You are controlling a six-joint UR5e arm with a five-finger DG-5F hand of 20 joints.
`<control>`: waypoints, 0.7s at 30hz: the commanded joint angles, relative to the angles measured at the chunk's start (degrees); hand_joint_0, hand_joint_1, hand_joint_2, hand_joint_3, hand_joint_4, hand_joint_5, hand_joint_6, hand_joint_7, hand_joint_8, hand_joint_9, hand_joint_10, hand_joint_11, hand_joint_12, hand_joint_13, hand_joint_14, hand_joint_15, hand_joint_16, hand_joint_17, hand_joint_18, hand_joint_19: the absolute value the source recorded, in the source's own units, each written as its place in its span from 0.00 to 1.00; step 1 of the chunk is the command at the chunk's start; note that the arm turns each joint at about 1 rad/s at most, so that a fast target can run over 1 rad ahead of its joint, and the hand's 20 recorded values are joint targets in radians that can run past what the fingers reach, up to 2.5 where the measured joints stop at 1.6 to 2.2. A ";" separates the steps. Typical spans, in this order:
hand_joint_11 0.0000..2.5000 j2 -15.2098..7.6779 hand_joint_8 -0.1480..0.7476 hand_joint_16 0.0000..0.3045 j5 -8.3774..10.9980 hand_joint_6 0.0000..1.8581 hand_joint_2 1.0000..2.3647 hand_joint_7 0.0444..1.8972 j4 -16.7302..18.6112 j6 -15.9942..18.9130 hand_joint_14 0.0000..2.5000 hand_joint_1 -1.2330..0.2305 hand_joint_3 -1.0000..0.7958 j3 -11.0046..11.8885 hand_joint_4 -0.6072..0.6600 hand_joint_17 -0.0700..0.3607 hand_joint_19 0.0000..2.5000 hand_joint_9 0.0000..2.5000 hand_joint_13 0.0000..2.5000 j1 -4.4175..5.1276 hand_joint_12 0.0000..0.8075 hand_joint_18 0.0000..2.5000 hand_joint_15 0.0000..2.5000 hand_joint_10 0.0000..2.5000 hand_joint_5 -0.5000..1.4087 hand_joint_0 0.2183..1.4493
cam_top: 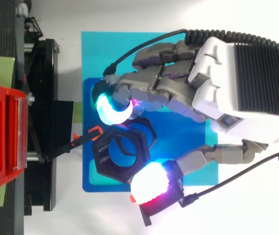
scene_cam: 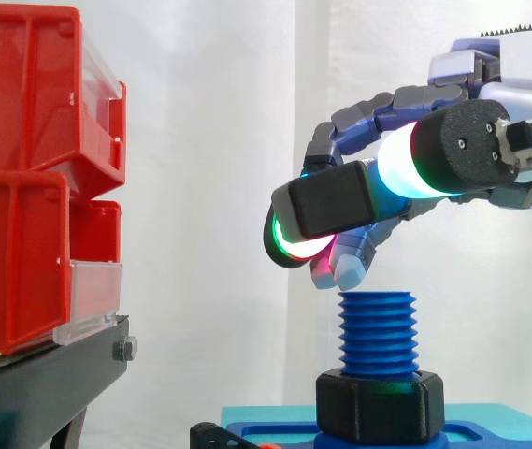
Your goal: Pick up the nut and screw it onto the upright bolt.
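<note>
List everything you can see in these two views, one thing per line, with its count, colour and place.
bolt: one, blue, upright on the base
nuts: two, black, hexagonal, one round the bolt's foot, one in the hand
base: one, blue, under the bolt
mat: one, teal, under the base
small lever: one, black with an orange tip, on the bins' side of the nuts
bins: two showing, red, stacked on the stand
stand: one, black, under the bins
curtain: one, white, behind everything
hand: one, grey and white with glowing pads, closed, above the bolt, holding a nut
</note>
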 commanded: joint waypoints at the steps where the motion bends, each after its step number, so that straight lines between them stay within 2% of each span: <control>1: 0.14 0.00 0.51 0.13 -0.08 0.40 0.01 0.54 0.56 -0.11 0.00 0.39 0.34 0.00 0.58 0.37 0.13 0.39 0.35 -0.08 0.42 0.26 0.09 0.00 0.18 0.36; 4: 0.14 0.00 0.49 0.13 -1.49 0.41 0.01 0.53 1.09 -0.90 0.00 0.36 0.35 0.00 0.58 0.37 0.13 0.37 0.34 -0.17 0.42 0.26 0.09 0.00 0.17 0.36; 7: 0.13 0.00 0.49 0.13 -4.30 0.41 0.01 0.52 1.00 -1.95 0.00 0.35 0.34 0.00 0.58 0.37 0.13 0.37 0.34 -0.52 0.42 0.26 0.09 0.00 0.17 0.36; 10: 0.14 0.00 0.49 0.13 -6.06 0.41 0.01 0.51 1.09 -2.13 0.00 0.35 0.34 0.00 0.57 0.37 0.13 0.37 0.34 -0.78 0.42 0.26 0.09 0.00 0.17 0.36; 11: 0.14 0.00 0.49 0.13 -7.46 0.41 0.01 0.51 1.44 -2.13 0.00 0.35 0.34 0.00 0.58 0.37 0.13 0.37 0.34 -1.05 0.42 0.26 0.09 0.00 0.17 0.36; 15: 0.14 0.00 0.49 0.13 -8.61 0.41 0.01 0.51 3.20 -2.92 0.00 0.35 0.34 0.00 0.57 0.37 0.13 0.37 0.33 -1.49 0.42 0.25 0.09 0.00 0.17 0.36; 21: 0.14 0.00 0.49 0.13 -9.31 0.41 0.01 0.52 3.73 -3.98 0.00 0.35 0.34 0.00 0.57 0.37 0.13 0.37 0.33 -1.84 0.42 0.25 0.09 0.00 0.17 0.36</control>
